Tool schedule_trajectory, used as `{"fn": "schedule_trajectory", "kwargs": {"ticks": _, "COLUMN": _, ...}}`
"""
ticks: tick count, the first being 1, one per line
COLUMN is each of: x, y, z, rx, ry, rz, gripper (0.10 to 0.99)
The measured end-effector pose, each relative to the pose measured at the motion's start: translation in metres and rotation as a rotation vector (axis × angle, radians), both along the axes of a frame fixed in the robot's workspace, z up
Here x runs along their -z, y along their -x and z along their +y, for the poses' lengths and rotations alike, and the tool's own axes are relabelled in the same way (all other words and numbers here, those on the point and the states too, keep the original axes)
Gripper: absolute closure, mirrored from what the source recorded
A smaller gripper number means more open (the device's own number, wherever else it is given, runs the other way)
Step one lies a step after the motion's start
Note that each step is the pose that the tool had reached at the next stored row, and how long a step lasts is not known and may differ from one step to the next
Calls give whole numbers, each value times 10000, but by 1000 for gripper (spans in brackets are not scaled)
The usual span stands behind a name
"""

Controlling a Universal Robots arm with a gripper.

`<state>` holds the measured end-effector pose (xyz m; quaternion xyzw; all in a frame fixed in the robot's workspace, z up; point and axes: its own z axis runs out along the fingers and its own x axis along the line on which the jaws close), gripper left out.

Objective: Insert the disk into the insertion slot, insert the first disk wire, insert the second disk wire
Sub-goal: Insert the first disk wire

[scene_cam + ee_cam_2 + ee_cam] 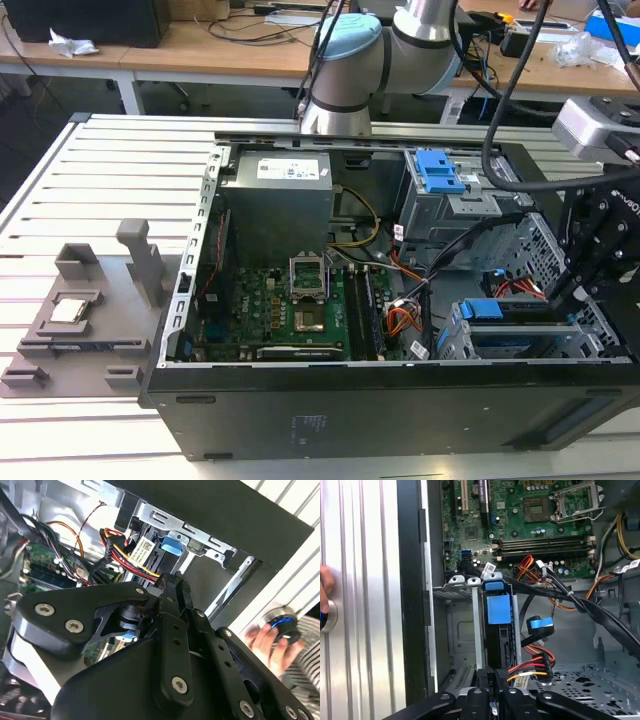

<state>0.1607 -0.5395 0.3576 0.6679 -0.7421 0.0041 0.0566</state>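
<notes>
Blue-framed, the disk [494, 310] sat in the slot [530, 342], at about four o'clock of the open case [300, 420] in the exterior view. Close by, the gripper [494, 679] had its jaws drawn together against the red, yellow and black wires [532, 666]; whether they pinched them could not be told. A hand [265, 640] touched a knob [282, 625] outside the case.

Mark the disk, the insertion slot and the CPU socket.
the disk [498, 609], first wrist view, on its blue carrier's front tab.
the insertion slot [530, 342], exterior view, on the cage's silver side wall.
CPU socket [538, 511], first wrist view, on the socket's centre.
</notes>
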Motion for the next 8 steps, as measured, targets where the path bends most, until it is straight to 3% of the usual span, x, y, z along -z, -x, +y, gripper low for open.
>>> {"fn": "schedule_trajectory", "kwargs": {"ticks": 5, "x": -1, "y": 0, "z": -1, "rx": 253, "ry": -12, "rz": 1, "gripper": 914}}
{"fn": "schedule_trajectory", "kwargs": {"ticks": 8, "x": 0, "y": 1, "z": 0, "rx": 249, "ry": -611, "rz": 8, "gripper": 914}}
